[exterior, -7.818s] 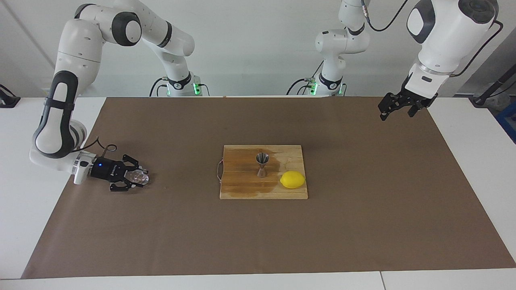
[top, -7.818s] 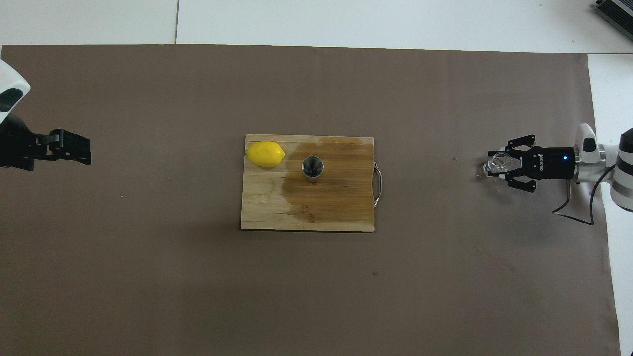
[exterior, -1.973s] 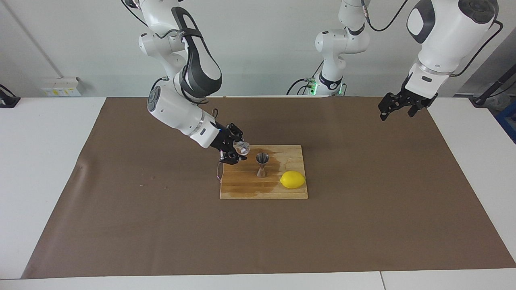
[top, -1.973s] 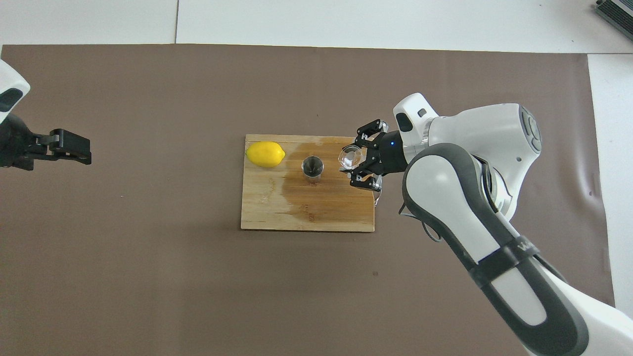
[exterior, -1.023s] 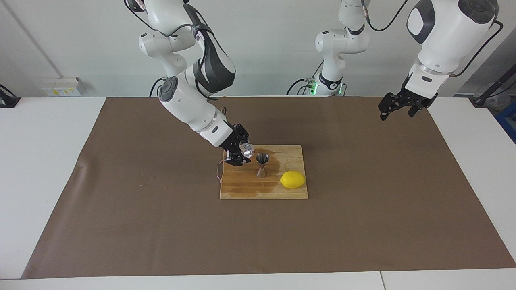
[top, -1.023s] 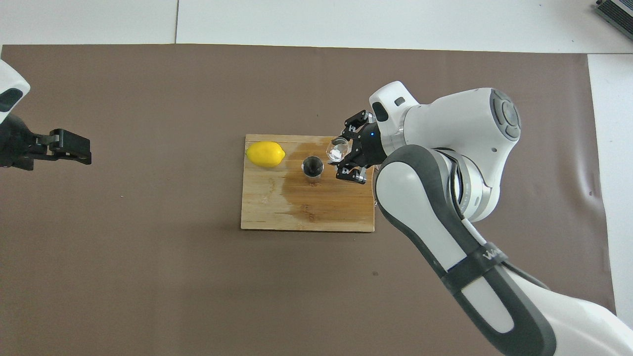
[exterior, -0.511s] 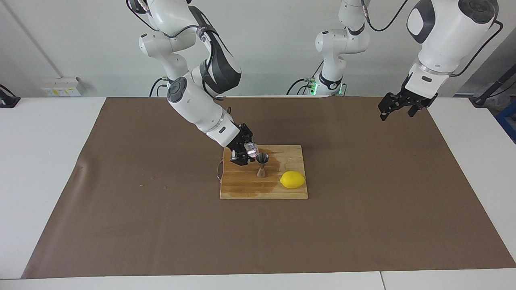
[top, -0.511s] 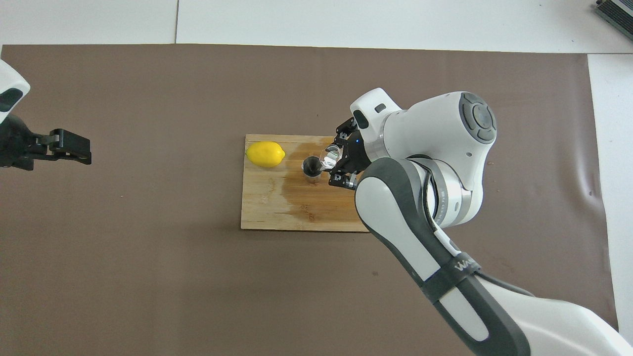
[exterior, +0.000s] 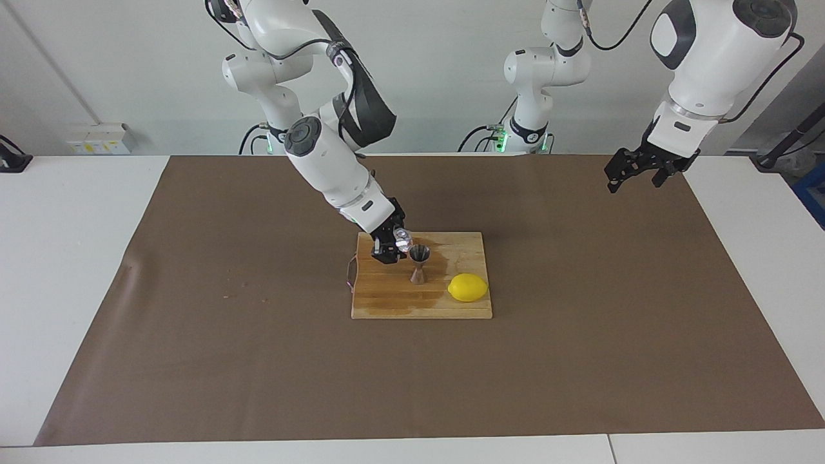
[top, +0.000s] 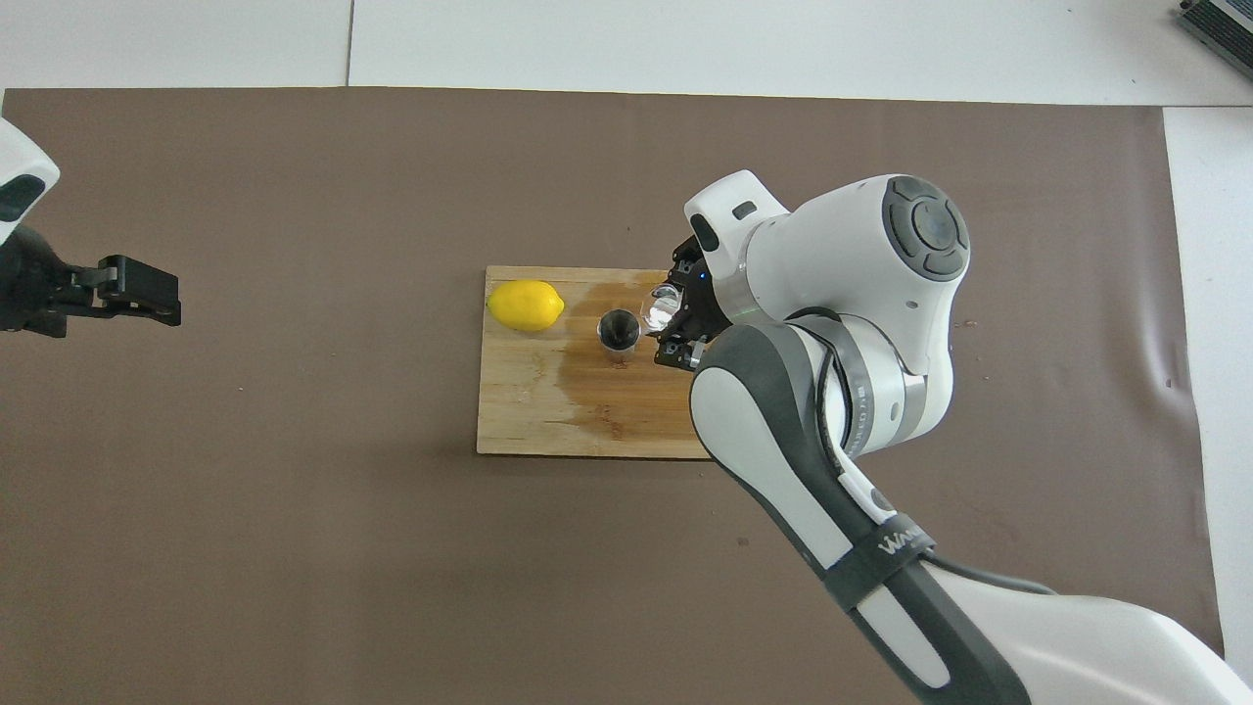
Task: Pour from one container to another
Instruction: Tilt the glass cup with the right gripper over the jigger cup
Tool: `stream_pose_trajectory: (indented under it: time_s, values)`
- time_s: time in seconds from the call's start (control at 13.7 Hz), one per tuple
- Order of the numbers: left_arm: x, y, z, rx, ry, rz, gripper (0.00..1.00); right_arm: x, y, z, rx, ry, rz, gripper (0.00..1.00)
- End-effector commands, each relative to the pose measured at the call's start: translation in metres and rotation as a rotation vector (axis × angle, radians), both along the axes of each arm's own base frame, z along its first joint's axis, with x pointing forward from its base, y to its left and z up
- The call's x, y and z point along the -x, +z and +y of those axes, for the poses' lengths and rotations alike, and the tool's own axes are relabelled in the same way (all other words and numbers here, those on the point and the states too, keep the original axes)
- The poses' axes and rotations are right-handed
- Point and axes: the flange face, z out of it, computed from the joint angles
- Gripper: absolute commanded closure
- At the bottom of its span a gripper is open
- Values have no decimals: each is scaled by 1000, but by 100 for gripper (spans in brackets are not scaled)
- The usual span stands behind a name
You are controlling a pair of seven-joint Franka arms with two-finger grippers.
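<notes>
A steel hourglass jigger (exterior: 419, 263) (top: 619, 331) stands upright on a wooden cutting board (exterior: 387, 303) (top: 548, 421). My right gripper (exterior: 394, 245) (top: 671, 318) is shut on a tiny clear glass cup (exterior: 403, 240) (top: 661, 308). It holds the cup tipped, right beside and slightly above the jigger's rim, on the side toward the right arm's end. Whether any liquid runs cannot be seen. My left gripper (exterior: 630, 172) (top: 132, 291) hangs open and empty above the brown mat at the left arm's end, waiting.
A yellow lemon (exterior: 467, 287) (top: 526, 305) lies on the board beside the jigger, toward the left arm's end. A dark wet stain spreads over the board around the jigger. The board has a metal handle (exterior: 351, 274) at the right arm's end.
The right arm has carried the glass cup to the jigger's rim and tipped it. The left arm has not moved.
</notes>
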Motion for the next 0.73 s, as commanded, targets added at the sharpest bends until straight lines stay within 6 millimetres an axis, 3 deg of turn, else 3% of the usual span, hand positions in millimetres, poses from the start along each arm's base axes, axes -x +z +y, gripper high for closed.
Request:
stream_pose_trajectory:
  time_s: [0.0, 0.66]
  values:
    - [10, 1, 2, -16, 11, -1, 0, -3, -3, 18, 39, -5, 10, 86]
    - [10, 1, 2, -16, 11, -1, 0, 11, -9, 26, 123, 56, 59, 86]
